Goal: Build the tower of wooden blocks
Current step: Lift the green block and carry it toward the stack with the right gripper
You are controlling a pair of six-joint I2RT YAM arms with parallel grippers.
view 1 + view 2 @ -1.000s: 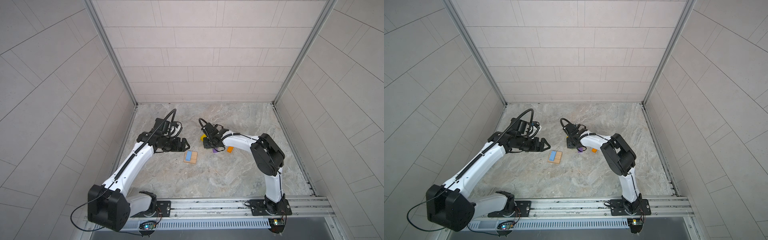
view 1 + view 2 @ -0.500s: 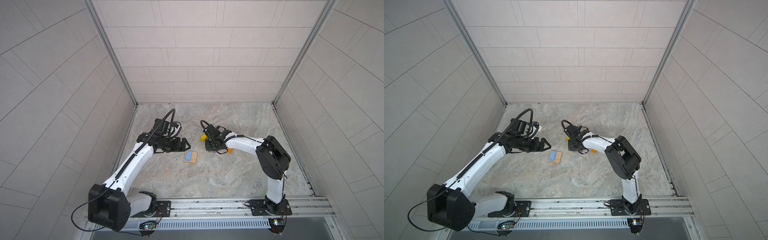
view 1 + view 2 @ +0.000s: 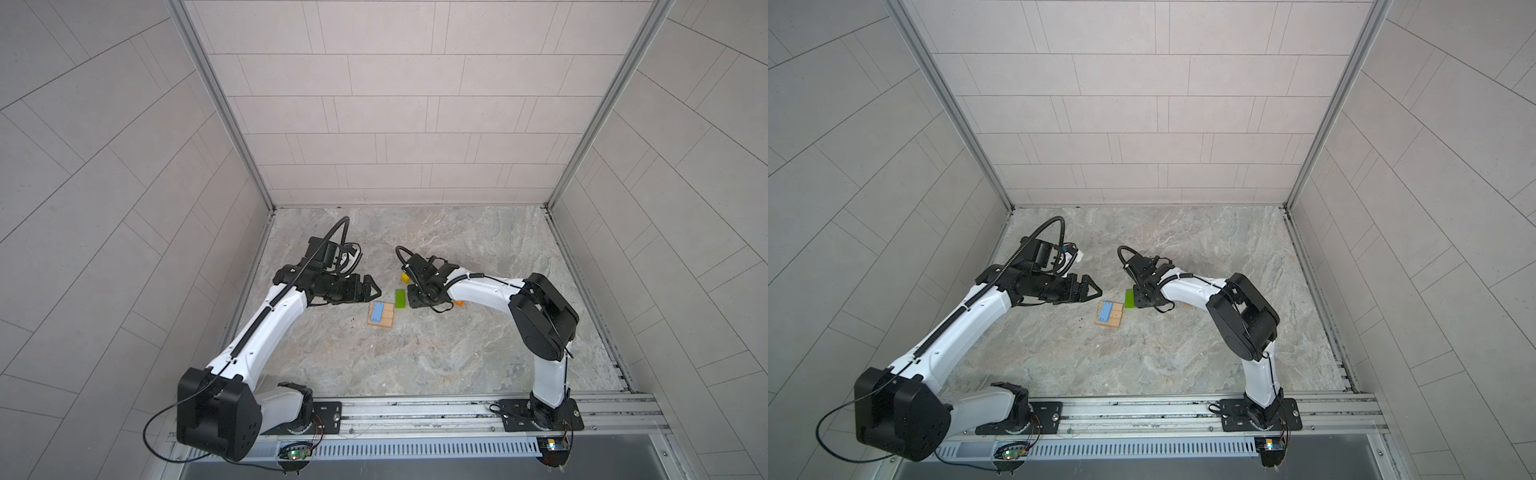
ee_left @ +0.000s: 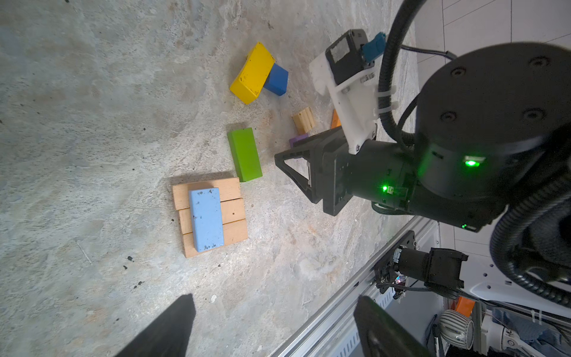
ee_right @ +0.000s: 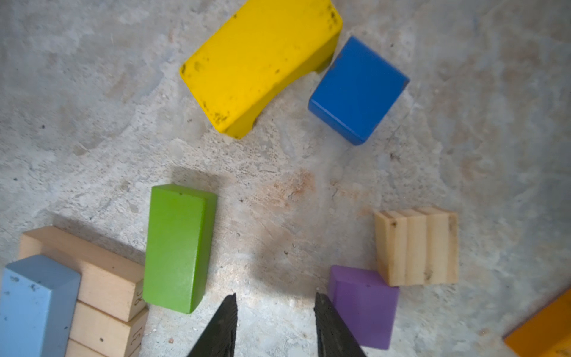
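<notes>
Right hand (image 5: pixel 275 312) slightly parted above mottled grey stone floor (image 3: pixel 415 353), pale tiled walls (image 3: pixel 395 124)

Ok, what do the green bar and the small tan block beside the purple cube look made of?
Green bar: probably wood under matte green paint; no grain shows through. Tan block: bare, unfinished wood, with grain bands and small dark knots showing.

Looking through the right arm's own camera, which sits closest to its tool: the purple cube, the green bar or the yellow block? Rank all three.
From the right tool:
1. Purple cube, just beside one fingertip.
2. Green bar, next to the tan stack.
3. Yellow block, out ahead, by the dark-blue cube.
</notes>
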